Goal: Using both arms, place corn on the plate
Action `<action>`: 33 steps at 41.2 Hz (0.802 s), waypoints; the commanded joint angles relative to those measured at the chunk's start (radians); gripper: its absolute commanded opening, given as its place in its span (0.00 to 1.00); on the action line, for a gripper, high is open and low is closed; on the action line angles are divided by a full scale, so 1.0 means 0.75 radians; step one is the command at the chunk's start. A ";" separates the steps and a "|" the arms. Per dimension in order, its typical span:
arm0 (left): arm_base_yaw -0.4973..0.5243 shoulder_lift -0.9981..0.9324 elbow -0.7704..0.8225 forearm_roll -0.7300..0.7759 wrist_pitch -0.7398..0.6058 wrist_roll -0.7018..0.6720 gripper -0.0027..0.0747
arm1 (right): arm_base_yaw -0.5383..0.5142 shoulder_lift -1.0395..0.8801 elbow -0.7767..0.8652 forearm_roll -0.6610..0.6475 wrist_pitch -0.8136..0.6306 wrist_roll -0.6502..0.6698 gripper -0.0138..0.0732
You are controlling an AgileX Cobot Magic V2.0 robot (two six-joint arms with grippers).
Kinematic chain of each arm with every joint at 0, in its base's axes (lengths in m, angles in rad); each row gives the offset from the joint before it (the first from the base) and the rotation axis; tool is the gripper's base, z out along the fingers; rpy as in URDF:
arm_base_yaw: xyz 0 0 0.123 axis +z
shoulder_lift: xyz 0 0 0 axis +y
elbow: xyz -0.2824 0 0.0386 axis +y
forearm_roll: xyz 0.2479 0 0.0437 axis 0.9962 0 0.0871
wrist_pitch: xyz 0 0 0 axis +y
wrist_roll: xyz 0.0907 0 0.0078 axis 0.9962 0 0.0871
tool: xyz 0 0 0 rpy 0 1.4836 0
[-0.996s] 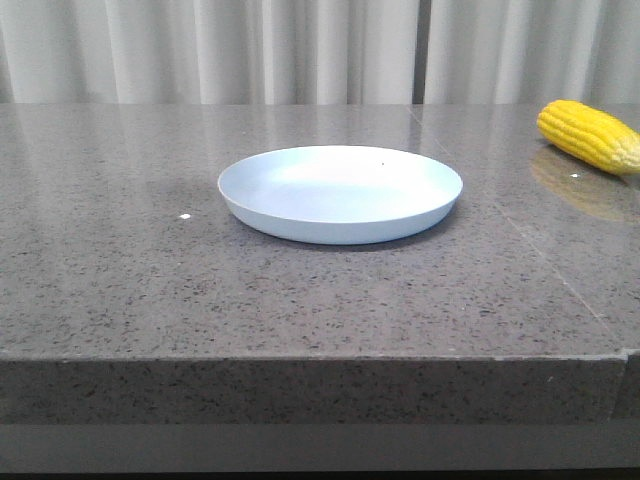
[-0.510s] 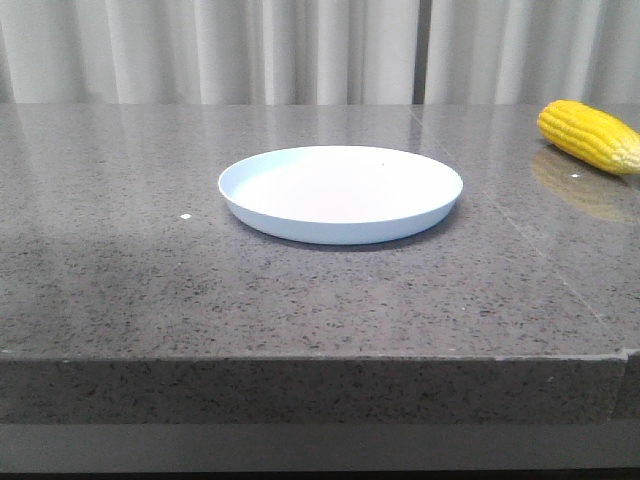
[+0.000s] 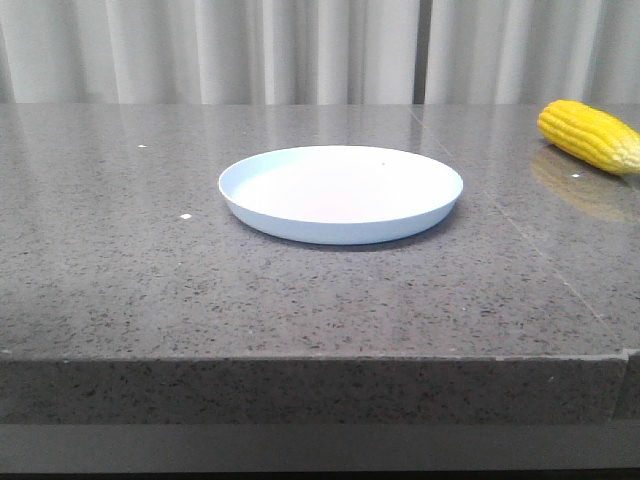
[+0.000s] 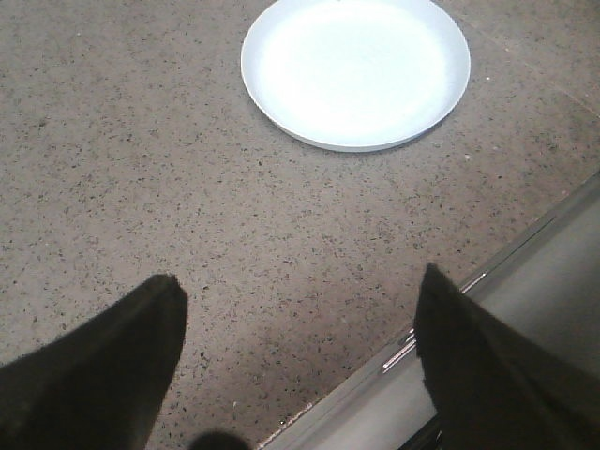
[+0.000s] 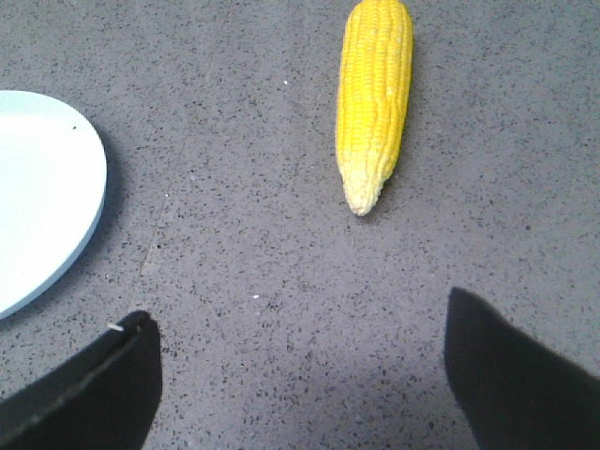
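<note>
The pale blue plate (image 3: 341, 192) sits empty in the middle of the grey stone table; it also shows in the left wrist view as the plate (image 4: 355, 70) and partly in the right wrist view as the plate (image 5: 37, 197). The yellow corn (image 3: 590, 135) lies on the table at the far right, apart from the plate. In the right wrist view the corn (image 5: 375, 98) points its pale tip toward my right gripper (image 5: 298, 319), which is open and empty above bare table. My left gripper (image 4: 300, 291) is open and empty over the table's front edge. Neither gripper appears in the front view.
The table's front edge (image 3: 320, 357) runs across the front view, and in the left wrist view the edge (image 4: 441, 314) passes between the fingers. Pale curtains (image 3: 300, 50) hang behind the table.
The plate and corn have not moved. A shadow that lay on the table left of the plate has faded.
</note>
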 commanded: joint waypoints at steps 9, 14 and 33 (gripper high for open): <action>-0.010 -0.003 -0.033 -0.015 -0.101 -0.015 0.68 | -0.019 0.030 -0.076 0.007 -0.098 -0.005 0.89; -0.010 -0.003 -0.033 -0.015 -0.101 -0.015 0.68 | -0.065 0.117 -0.186 -0.005 -0.024 -0.005 0.89; -0.010 -0.003 -0.033 -0.015 -0.101 -0.015 0.67 | -0.085 0.663 -0.713 -0.005 0.171 -0.006 0.89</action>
